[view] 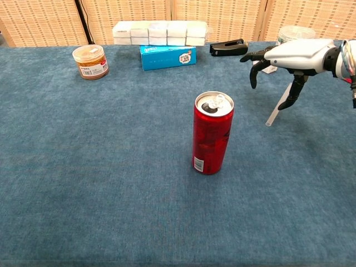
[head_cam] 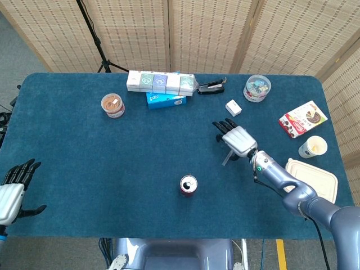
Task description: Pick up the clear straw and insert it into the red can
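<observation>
The red can (head_cam: 188, 185) (view: 212, 133) stands upright near the table's front middle, its top opened. The clear straw (head_cam: 226, 160) (view: 273, 113) lies flat on the blue cloth to the can's right and further back. My right hand (head_cam: 234, 136) (view: 288, 53) hovers palm down over the straw's far half with fingers spread, holding nothing; it hides the upper part of the straw. One finger points down close beside the straw; I cannot tell if it touches. My left hand (head_cam: 14, 188) hovers open over the table's front left corner, seen only in the head view.
Along the back stand an orange-lidded jar (head_cam: 113, 105), a row of white boxes (head_cam: 160, 82), a blue box (head_cam: 166, 100), a black stapler (head_cam: 211, 87), a small white box (head_cam: 233, 107) and a clear tub (head_cam: 257, 88). At right lie a snack box (head_cam: 303, 118), paper cup (head_cam: 313, 147) and beige container (head_cam: 312, 177).
</observation>
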